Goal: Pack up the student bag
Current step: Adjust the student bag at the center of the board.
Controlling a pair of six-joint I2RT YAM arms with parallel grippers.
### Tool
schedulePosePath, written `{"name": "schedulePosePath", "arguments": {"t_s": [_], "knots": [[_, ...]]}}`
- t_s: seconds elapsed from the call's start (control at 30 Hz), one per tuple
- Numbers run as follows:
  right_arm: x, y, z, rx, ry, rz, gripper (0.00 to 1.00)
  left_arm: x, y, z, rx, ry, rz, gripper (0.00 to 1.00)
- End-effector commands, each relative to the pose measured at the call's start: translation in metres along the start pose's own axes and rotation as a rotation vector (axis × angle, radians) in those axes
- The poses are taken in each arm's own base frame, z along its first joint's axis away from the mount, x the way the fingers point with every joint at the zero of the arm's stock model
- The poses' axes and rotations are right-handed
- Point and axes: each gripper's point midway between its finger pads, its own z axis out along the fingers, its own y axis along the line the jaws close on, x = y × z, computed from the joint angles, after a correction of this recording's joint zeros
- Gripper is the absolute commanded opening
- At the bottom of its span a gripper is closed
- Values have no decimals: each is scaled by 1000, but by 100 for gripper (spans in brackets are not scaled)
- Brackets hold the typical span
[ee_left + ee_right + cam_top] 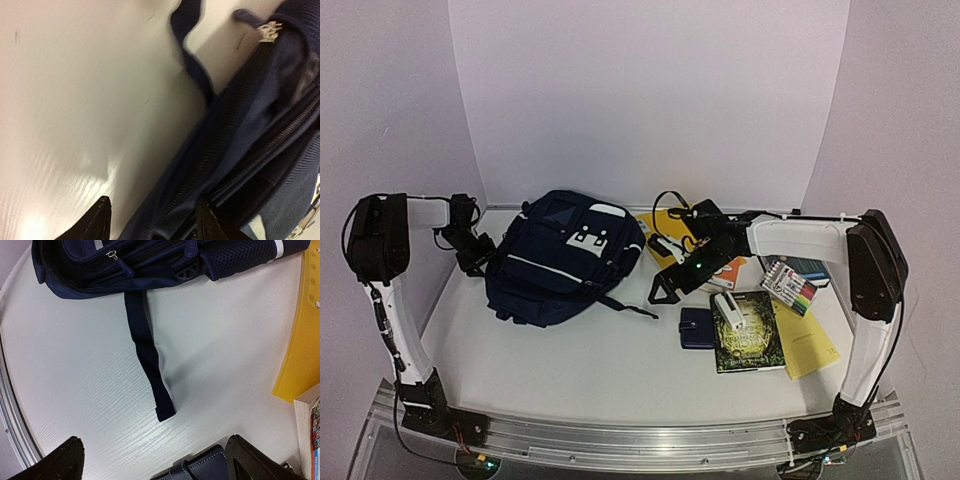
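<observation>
Top external view, entry one: left gripper [478,258], black fingers [102,220] parted, nothing pinched. The zippered edge of the student bag [560,260], a large navy-blue fabric backpack with thin white stripes, lies between them. Wrist low at the bag's left side, forearm level, elbow high above the base.

Entry two: right gripper [155,442], jaws spread wide over the white table [610,370], with a small navy stitched wallet [197,471] just beside it and the bag's dark webbing strap [147,350] ahead. Forearm reaches left from a high elbow, wrist dipped.

Bag lies flat, left of centre.
</observation>
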Motion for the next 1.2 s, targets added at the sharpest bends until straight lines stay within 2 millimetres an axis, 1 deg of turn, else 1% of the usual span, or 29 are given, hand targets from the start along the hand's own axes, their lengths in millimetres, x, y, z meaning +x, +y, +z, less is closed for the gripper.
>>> {"name": "schedulePosePath", "arguments": {"t_s": [0.0, 0.03, 0.1, 0.13, 0.2, 0.27, 0.33, 0.43, 0.53, 0.6, 0.67, 0.73, 0.77, 0.83, 0.87, 0.93, 1.0, 1.17], "knots": [[-8, 5, -19, 10, -44, -32, 98, 20, -5, 1, 59, 11, 8, 47], [-8, 5, -19, 10, -44, -32, 98, 31, -2, 4, 53, 22, 11, 40], [-10, 4, -19, 10, -46, -32, 98, 48, 0, -2, 50, 17, 14, 30], [-11, 4, -19, 10, -48, -32, 98, 56, 4, -3, 46, 19, 7, 25], [-14, 3, -17, 11, -51, -29, 98, 78, 2, -7, 51, 29, 16, 14], [-19, 3, -15, 10, -55, -24, 98, 98, -2, -12, 44, 29, 31, 10], [-24, 2, -14, 7, -60, -20, 98, 124, -7, -16, 47, 32, 44, 10], [-30, 2, -11, 4, -64, -15, 98, 160, -23, -20, 89, 47, 47, 13], [-39, 1, -12, 10, -77, -12, 98, 197, -32, -23, 116, 71, 85, 20], [-45, 2, -15, 8, -89, -13, 98, 220, -44, -31, 166, 91, 131, 26], [-53, 6, -18, 3, -105, -13, 98, 224, -52, -51, 227, 66, 141, 34], [-60, 11, -18, -3, -113, -11, 98, 222, -53, -72, 268, 20, 130, 47], [-64, 15, -16, -6, -119, -14, 98, 216, -53, -86, 285, -22, 118, 58], [-72, 24, -12, -7, -126, -22, 98, 202, -49, -112, 280, -111, 92, 72], [-77, 29, -9, -5, -132, -30, 98, 195, -46, -124, 266, -152, 77, 77], [-89, 43, -2, 3, -147, -37, 98, 183, -38, -140, 221, -190, 48, 83], [-101, 60, 8, 13, -159, -60, 97, 171, -31, -144, 190, -195, 15, 86], [-124, 99, 37, 65, -191, -125, 91, 150, -14, -137, 183, -190, -88, 89]]}}
